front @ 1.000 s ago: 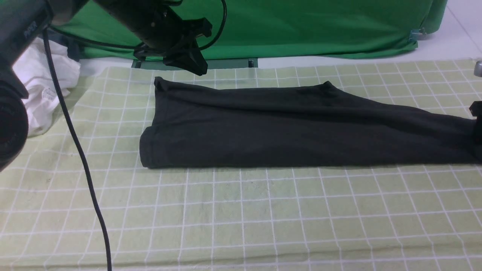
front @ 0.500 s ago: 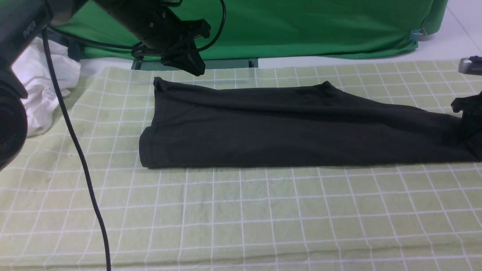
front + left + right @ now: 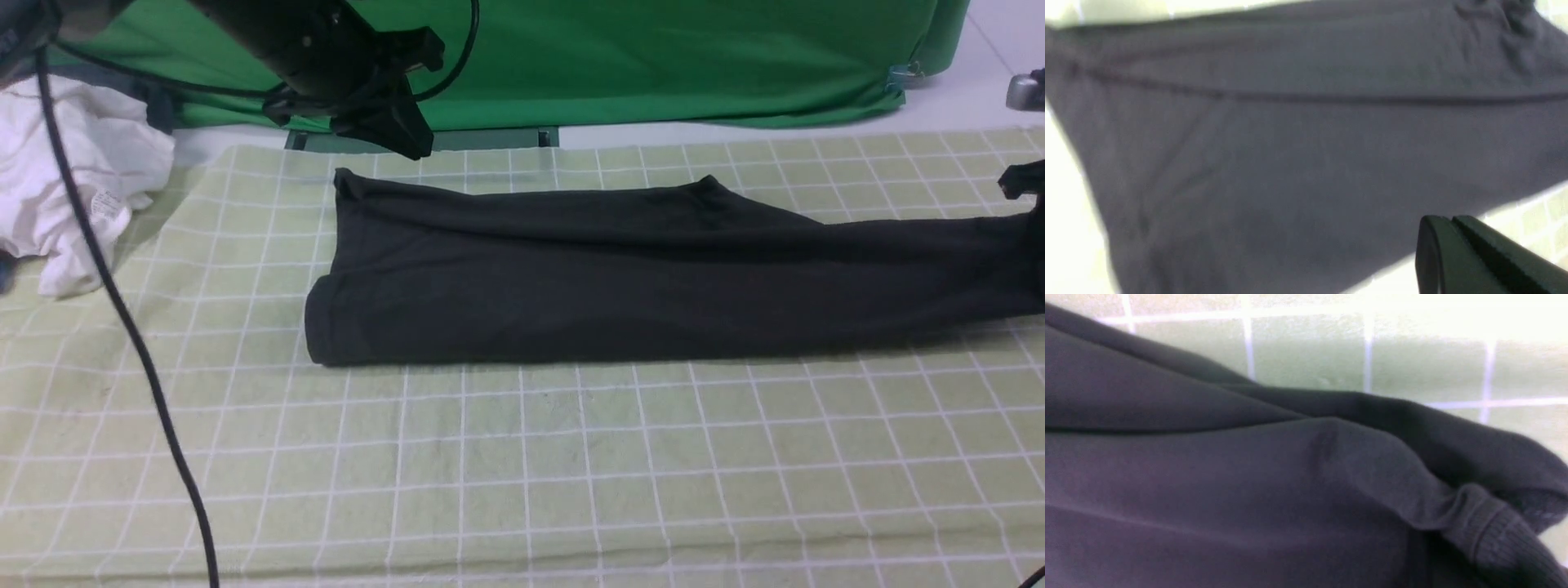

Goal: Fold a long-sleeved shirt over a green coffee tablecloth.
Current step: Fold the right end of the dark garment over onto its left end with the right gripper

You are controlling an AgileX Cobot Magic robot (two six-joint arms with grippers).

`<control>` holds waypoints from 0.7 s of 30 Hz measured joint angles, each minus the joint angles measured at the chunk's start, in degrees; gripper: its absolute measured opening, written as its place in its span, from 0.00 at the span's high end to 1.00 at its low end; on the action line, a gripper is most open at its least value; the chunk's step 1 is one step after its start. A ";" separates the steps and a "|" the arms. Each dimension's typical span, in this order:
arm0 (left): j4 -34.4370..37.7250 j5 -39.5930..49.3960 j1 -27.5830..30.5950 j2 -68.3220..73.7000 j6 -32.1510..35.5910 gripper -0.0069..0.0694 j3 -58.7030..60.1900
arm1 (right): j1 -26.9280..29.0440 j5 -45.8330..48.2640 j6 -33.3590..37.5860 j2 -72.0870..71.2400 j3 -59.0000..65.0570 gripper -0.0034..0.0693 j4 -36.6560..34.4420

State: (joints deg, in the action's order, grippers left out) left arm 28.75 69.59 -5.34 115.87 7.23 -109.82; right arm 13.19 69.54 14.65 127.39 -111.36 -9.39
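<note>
The long-sleeved shirt [image 3: 571, 278] lies as a long black strip across the green coffee tablecloth [image 3: 522, 457]. My left gripper [image 3: 408, 143] hangs shut and empty just above the shirt's far left corner. In the left wrist view its fingers [image 3: 1449, 222] are pressed together over the shirt [image 3: 1290, 143]. At the frame's right edge my right gripper [image 3: 1030, 184] is shut on the shirt's right end, which is raised off the cloth. The right wrist view is filled by black fabric [image 3: 1249, 477] and a ribbed cuff [image 3: 1498, 539]; the fingers are hidden.
A crumpled white garment [image 3: 73, 188] lies at the far left beside the tablecloth. A saturated green fabric [image 3: 653, 57] hangs along the back. My left arm's black cable [image 3: 122, 327] droops across the left front of the cloth.
My right gripper closed on the shirt's right end and rose, lifting that end. My left arm drifted slightly up and to the left, uncovering more of the white garment.
</note>
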 joint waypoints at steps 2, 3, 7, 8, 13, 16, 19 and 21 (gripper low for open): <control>-2.31 0.05 0.00 -4.94 0.45 0.89 6.14 | 0.16 0.14 -0.50 -0.77 -0.05 0.86 0.31; -2.52 0.12 0.00 -5.33 0.45 0.89 6.68 | 0.16 0.14 -0.50 -0.87 -0.04 0.86 0.37; -6.75 0.78 0.00 -9.50 0.45 0.89 16.38 | 0.41 0.27 -0.90 -1.11 -0.04 0.86 0.63; -7.84 0.48 0.00 -9.44 0.24 0.88 18.11 | 0.41 0.34 -1.07 -1.11 -0.04 0.86 0.63; -12.70 -2.91 0.00 -9.32 -4.04 0.81 22.38 | 0.41 0.36 -1.34 -1.11 -0.04 0.86 0.76; -14.51 -4.23 0.04 -8.83 -5.66 0.70 23.88 | 0.41 0.36 -1.74 -1.11 -0.04 0.86 0.76; -14.21 -5.13 0.04 -7.23 -7.23 0.60 24.00 | 0.41 0.36 -2.00 -1.11 -0.04 0.86 0.76; -13.17 -7.66 0.04 -4.85 -7.55 0.49 24.13 | 0.41 0.36 -2.13 -1.11 -0.04 0.86 0.76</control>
State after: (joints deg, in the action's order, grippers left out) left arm 15.58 61.93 -5.29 111.02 -0.32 -85.68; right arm 13.60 69.90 12.52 126.28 -111.40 -8.63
